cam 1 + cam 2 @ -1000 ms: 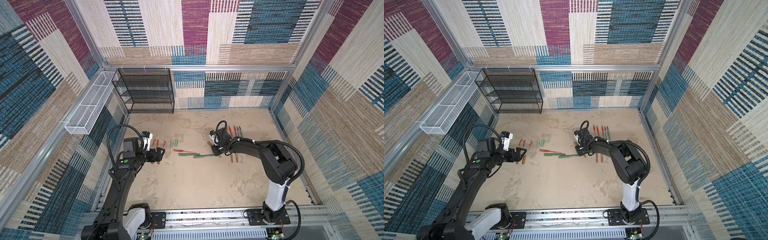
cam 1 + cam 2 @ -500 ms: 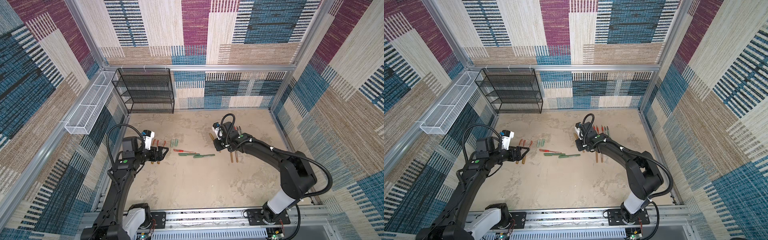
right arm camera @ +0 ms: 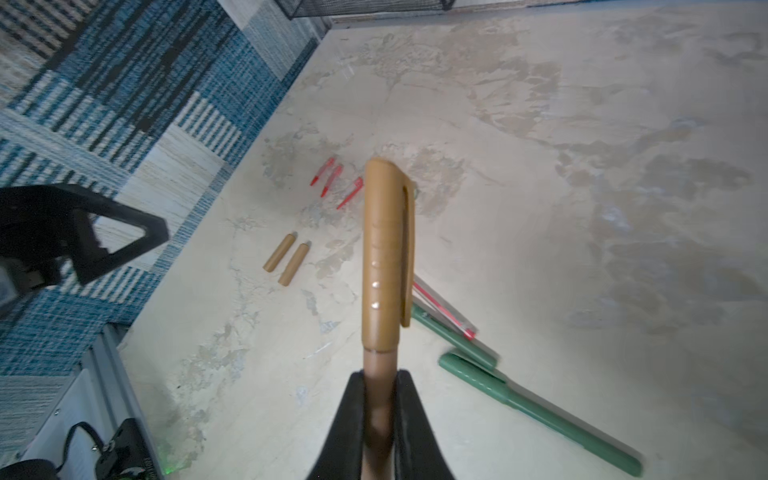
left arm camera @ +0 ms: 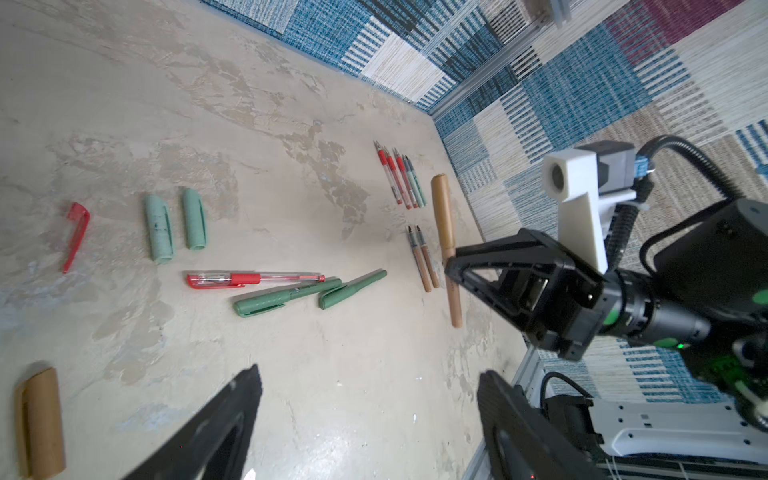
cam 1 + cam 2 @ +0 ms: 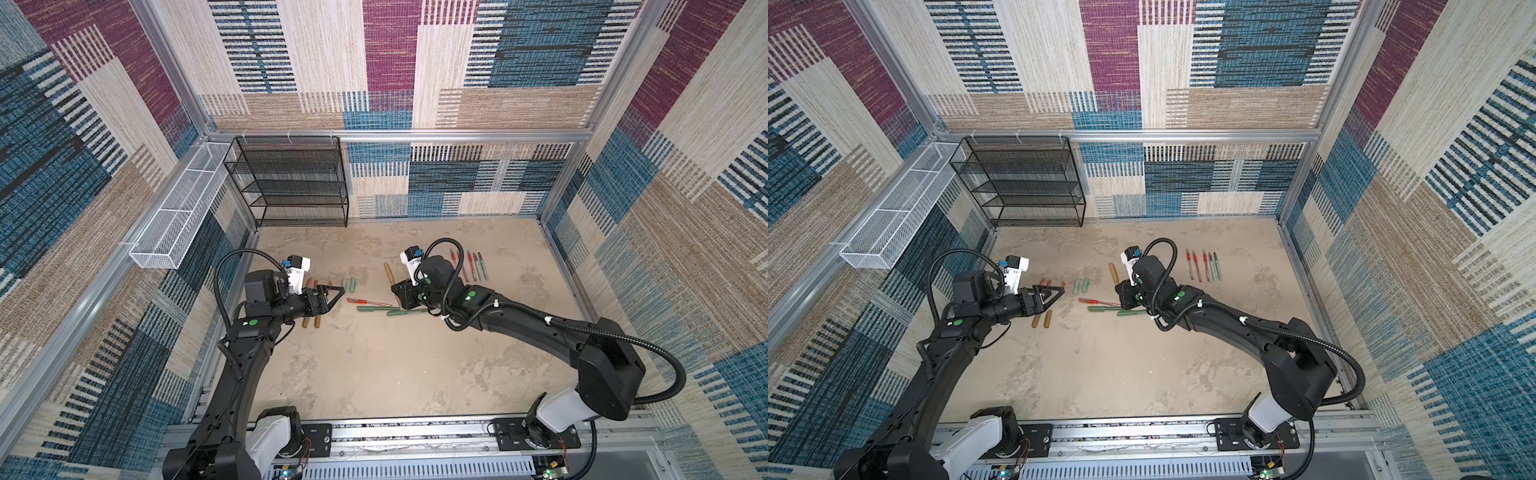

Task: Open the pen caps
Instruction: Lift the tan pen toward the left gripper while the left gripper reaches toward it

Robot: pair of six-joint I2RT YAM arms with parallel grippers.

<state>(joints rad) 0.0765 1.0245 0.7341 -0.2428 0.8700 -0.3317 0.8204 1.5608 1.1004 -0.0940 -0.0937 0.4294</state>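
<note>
My right gripper (image 3: pixel 378 399) is shut on the barrel of a bronze-gold pen, whose cap (image 3: pixel 386 249) is still on and points away from the jaws. In both top views this pen (image 5: pixel 388 272) (image 5: pixel 1113 272) sticks out of the right gripper (image 5: pixel 398 291) near the table's middle. My left gripper (image 5: pixel 338 293) (image 4: pixel 370 395) hangs open and empty, left of the held pen and pointing at it. Loose pen caps lie below it: red (image 5: pixel 309 284), mint (image 4: pixel 158 228) and bronze (image 3: pixel 286 257). A capped red pen (image 4: pixel 253 279) and two capped green pens (image 4: pixel 286 301) (image 4: pixel 353 289) lie between the grippers.
A row of uncapped pen barrels (image 5: pixel 469 264) lies at the right rear, with two bronze barrels (image 4: pixel 424 257) nearer the middle. A black wire shelf (image 5: pixel 291 183) stands at the back left. A white wire basket (image 5: pixel 174 216) hangs on the left wall.
My right gripper has carried the bronze-gold pen left, toward the middle. My left gripper has moved right toward it, and its jaws have narrowed a little.
</note>
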